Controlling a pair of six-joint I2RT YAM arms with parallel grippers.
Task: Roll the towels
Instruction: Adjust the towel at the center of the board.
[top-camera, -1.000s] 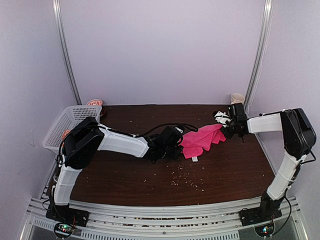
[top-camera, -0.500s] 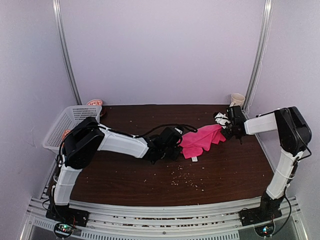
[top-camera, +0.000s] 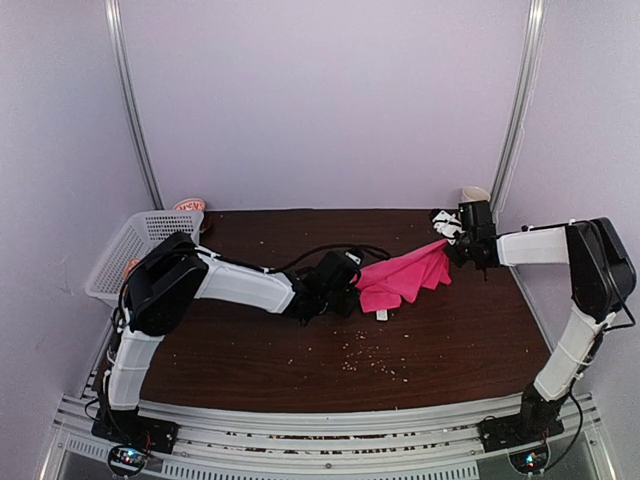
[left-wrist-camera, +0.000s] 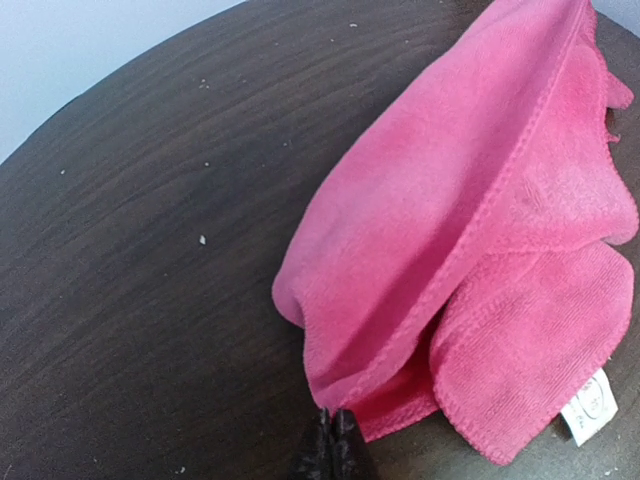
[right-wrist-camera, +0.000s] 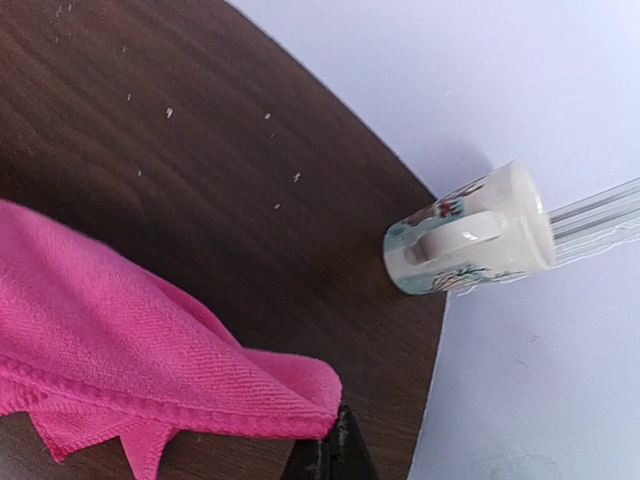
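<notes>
table (top-camera: 250, 340): unchanged, crumbs scattered on it.
towel (top-camera: 400, 280): pink, now drawn out between both sets of fingers; its corner at the right fingers is raised, where it lay slack a second ago.
left gripper (left-wrist-camera: 335, 445): spread earlier, now pressed together on the towel's folded edge.
right gripper (right-wrist-camera: 335, 450): closed since then, pinching the towel's corner; fingers cut off by the frame edge.
mug (right-wrist-camera: 470, 235): beyond the right fingers, by the wall.
tag (left-wrist-camera: 590, 405): print unreadable.

The left arm (top-camera: 240, 285) stretches low from lower left toward frame centre, the left gripper (top-camera: 352, 292) with jaws pinched onto the pink towel (top-camera: 400, 280). The right arm (top-camera: 535, 245) reaches in from the right edge, the right gripper (top-camera: 455, 252) clamping the towel's opposite corner.
</notes>
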